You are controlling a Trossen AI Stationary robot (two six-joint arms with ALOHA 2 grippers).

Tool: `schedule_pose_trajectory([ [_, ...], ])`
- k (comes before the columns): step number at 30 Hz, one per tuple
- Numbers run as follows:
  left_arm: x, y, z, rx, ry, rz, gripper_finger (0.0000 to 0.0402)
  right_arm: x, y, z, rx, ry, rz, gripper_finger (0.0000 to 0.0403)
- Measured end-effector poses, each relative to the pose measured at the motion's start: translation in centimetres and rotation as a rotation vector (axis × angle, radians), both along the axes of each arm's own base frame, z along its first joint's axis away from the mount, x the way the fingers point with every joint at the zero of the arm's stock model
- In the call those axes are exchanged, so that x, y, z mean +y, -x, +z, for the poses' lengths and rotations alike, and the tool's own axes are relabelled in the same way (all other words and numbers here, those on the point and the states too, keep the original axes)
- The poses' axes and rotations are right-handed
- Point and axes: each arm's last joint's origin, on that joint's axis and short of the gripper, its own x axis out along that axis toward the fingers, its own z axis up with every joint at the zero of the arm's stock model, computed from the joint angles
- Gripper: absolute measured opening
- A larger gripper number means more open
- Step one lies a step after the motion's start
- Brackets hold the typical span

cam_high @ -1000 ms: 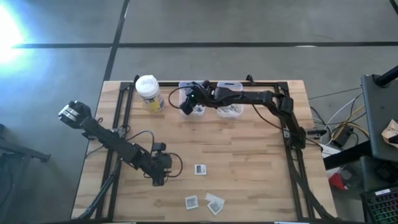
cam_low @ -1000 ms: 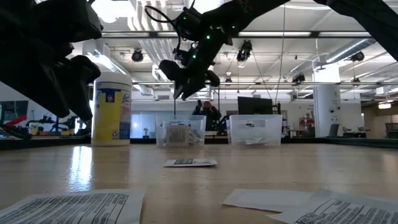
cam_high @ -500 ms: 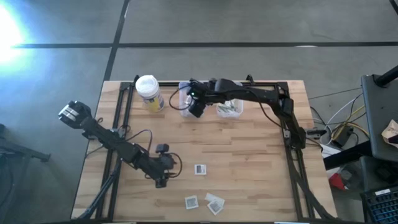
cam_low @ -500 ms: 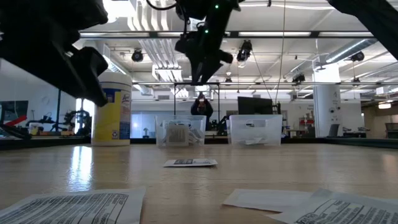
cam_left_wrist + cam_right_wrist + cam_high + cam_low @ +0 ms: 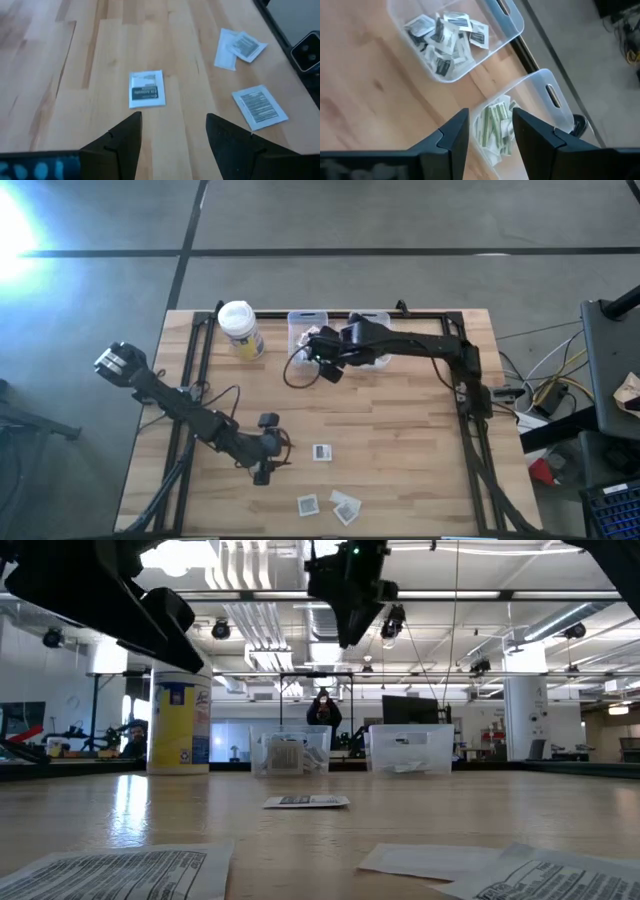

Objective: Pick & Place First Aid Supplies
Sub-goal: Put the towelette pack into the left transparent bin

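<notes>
No wording can be read anywhere. The square white packet (image 5: 147, 89) on the wooden table carries a dark printed patch with pale lines of lettering, too small to make out. The flat white packet (image 5: 259, 106) nearer the table edge shows rows of fine print, equally unreadable. The tall yellow container's (image 5: 180, 728) blue label may bear a brand name, but it is blurred.

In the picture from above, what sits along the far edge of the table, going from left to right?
Yellow container with a white lid → clear bin of square packets → clear bin of strip packets, partly covered by the right gripper and its arm.
</notes>
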Motion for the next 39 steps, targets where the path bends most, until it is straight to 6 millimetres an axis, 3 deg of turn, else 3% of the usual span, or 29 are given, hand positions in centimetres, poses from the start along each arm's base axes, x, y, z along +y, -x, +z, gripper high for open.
schedule_pose_trajectory([
  [6,-0.3,-0.6,0.3,-0.072,-0.027,-0.022,0.0213,2.5,2.2,2.2,-0.063,-0.005,0.022,0.0139],
  [16,-0.6,-1.7,0.6,-0.192,-0.068,-0.064,0.0213,5.7,8.2,4.9,-0.206,-0.033,-0.029,0.0128],
  [24,-0.3,-2.7,0.3,-0.251,-0.132,-0.066,0.0213,8.5,12.1,3.9,-0.264,-0.089,-0.082,0.0128],
  [39,-1.1,-5.9,-2.5,-0.128,-0.181,-0.083,0.0213,12.2,15.4,0.9,-0.322,-0.124,-0.121,0.0123],
])
